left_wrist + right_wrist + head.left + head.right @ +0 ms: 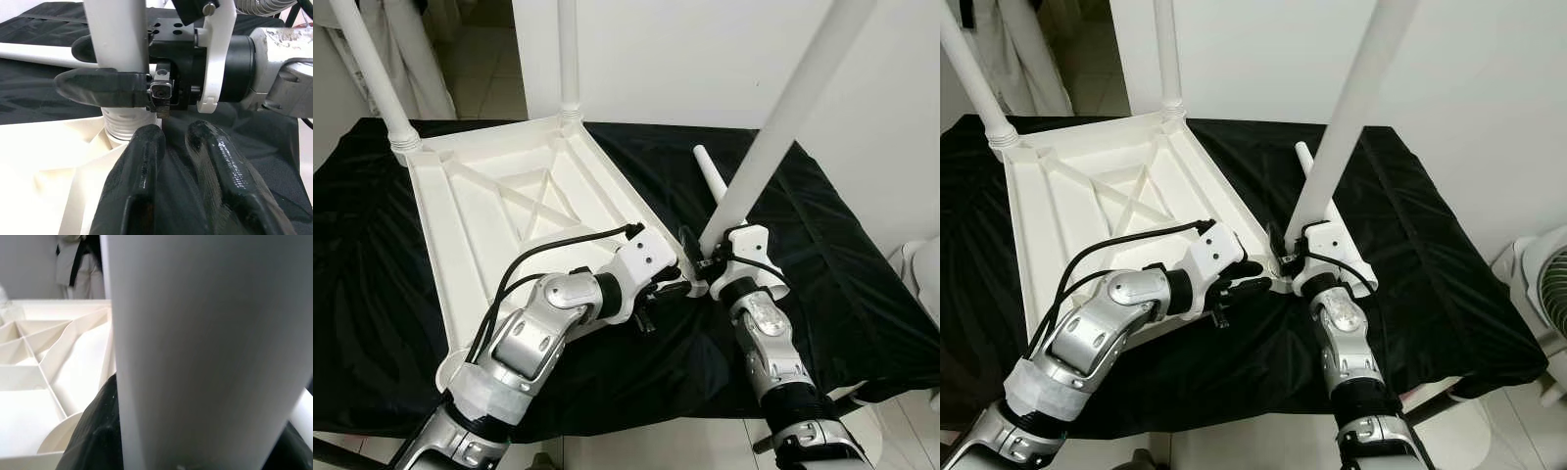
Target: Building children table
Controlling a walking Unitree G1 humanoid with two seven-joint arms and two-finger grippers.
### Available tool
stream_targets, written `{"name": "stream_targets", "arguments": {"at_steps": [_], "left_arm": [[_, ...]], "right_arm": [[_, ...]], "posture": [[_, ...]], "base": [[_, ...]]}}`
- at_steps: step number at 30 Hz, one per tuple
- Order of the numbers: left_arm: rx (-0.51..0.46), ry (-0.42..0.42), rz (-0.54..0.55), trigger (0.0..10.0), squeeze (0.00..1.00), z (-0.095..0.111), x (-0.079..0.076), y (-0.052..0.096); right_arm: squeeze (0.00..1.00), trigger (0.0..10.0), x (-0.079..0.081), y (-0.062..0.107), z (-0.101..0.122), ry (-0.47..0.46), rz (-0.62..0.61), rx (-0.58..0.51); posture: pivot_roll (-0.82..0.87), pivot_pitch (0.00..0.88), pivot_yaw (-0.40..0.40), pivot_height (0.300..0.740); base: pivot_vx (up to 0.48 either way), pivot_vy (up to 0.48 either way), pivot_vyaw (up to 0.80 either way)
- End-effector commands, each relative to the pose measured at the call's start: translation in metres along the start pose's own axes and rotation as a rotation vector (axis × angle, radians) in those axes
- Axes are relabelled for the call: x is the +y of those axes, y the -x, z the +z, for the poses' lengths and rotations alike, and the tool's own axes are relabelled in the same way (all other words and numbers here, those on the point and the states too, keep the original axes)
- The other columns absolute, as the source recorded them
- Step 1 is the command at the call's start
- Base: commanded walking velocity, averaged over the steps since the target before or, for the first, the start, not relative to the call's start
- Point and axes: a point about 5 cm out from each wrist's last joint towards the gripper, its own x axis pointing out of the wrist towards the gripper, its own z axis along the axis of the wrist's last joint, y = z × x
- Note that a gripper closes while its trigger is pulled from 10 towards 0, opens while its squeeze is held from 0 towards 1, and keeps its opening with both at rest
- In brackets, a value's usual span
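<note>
Table leg (773, 127), clamped low down in the jaws of the right gripper (705, 260), foot at the near-right corner socket (122, 129) of the upturned tabletop (480, 206). Long axis not plumb: leans from the socket up toward 1 o'clock, away from the tabletop. Needs bringing upright over the socket before it can seat, at a guess.

Left gripper (658, 294) just beside the same corner, at 9 o'clock from the leg's foot, jaws narrow and holding nothing, fingers (142, 161) aimed at the socket. Nearer arm for turning the leg: the right; the left placed to steady the corner.

Spare leg (710, 171) flat on the black-draped surface (842, 255), at 12 o'clock from the right gripper.
</note>
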Motion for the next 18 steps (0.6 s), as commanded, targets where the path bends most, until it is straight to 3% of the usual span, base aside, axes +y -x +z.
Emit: {"name": "stream_targets", "arguments": {"at_steps": [1,11,18], "left_arm": [[0.000,-0.007,0.019,10.0,0.00,0.0028,0.0012,0.0004],[-0.001,-0.005,0.021,10.0,0.00,0.0028,0.0016,0.0002],[0.001,-0.007,0.019,10.0,0.00,0.0024,0.0015,-0.0002]], "right_arm": [[0.00,10.0,-0.0007,0.0168,-0.0393,-0.026,0.005,0.229],[0.00,10.0,-0.0027,0.0163,-0.0416,-0.032,0.019,0.256],[0.00,10.0,-0.0027,0.0124,-0.0377,-0.090,-0.019,0.233]], "posture": [[0.10,0.029,-0.015,0.740],[0.10,0.032,-0.016,0.740],[0.10,0.032,-0.012,0.740]], "base": [[0.000,0.000,0.00],[0.000,0.000,0.00],[0.000,0.000,0.00]]}}
